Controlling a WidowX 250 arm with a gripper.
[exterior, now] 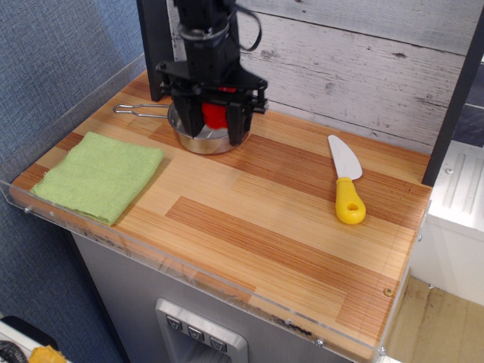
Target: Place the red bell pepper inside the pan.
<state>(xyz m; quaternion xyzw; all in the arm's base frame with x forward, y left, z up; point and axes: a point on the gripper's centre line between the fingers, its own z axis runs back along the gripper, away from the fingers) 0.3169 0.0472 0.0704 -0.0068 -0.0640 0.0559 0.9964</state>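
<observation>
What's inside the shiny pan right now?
The pan is mostly hidden by the gripper, which holds the red bell pepper over it. Its bottom is covered, so I cannot tell.

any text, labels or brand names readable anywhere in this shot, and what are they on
None can be read.
The pan, red bell pepper, gripper, green cloth and yellow-handled knife show no lettering.
The buttons on the grey panel below the counter carry marks too small to read.
</observation>
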